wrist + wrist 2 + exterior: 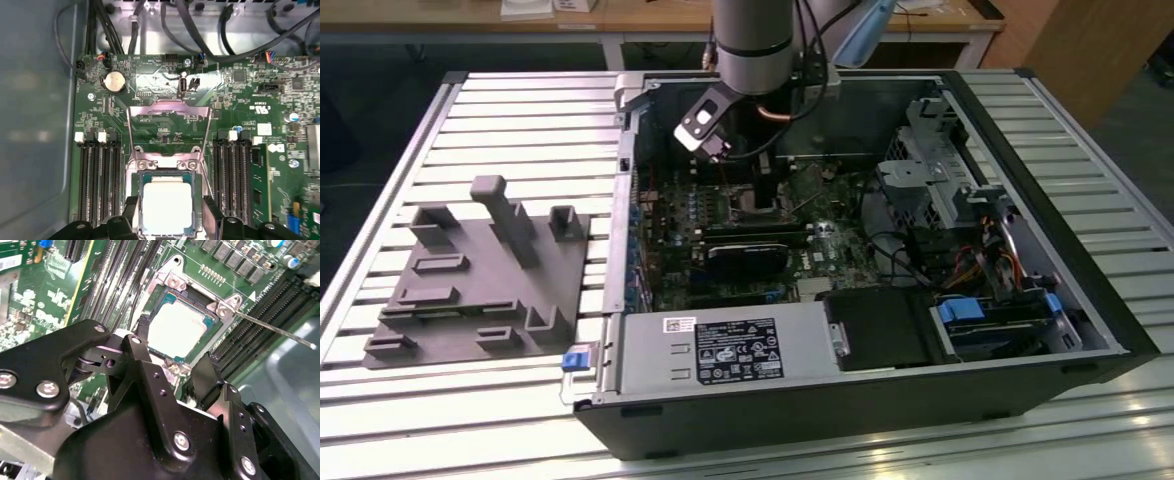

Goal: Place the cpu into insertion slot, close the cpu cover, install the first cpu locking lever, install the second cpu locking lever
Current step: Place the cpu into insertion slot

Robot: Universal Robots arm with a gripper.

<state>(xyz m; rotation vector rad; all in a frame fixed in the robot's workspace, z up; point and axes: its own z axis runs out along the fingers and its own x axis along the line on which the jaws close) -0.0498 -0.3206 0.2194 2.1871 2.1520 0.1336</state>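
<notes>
1. The cpu (167,207) lies flat in its socket with the silver top up. Its edges sit square to the socket frame, and memory slots (97,180) run along both flanks.
2. The claw (170,214) is spread wide, with one finger beside each of two opposite cpu edges and a thin gap at each.
3. The cpu cover (167,106) is swung open on its hinge, its side bars pointing away from the socket.
4. A locking lever (275,330) juts free, slanting over the memory slots.
5. In the exterior view the arm reaches down into the open computer case (854,410) on the slatted worktop (507,100).
</notes>
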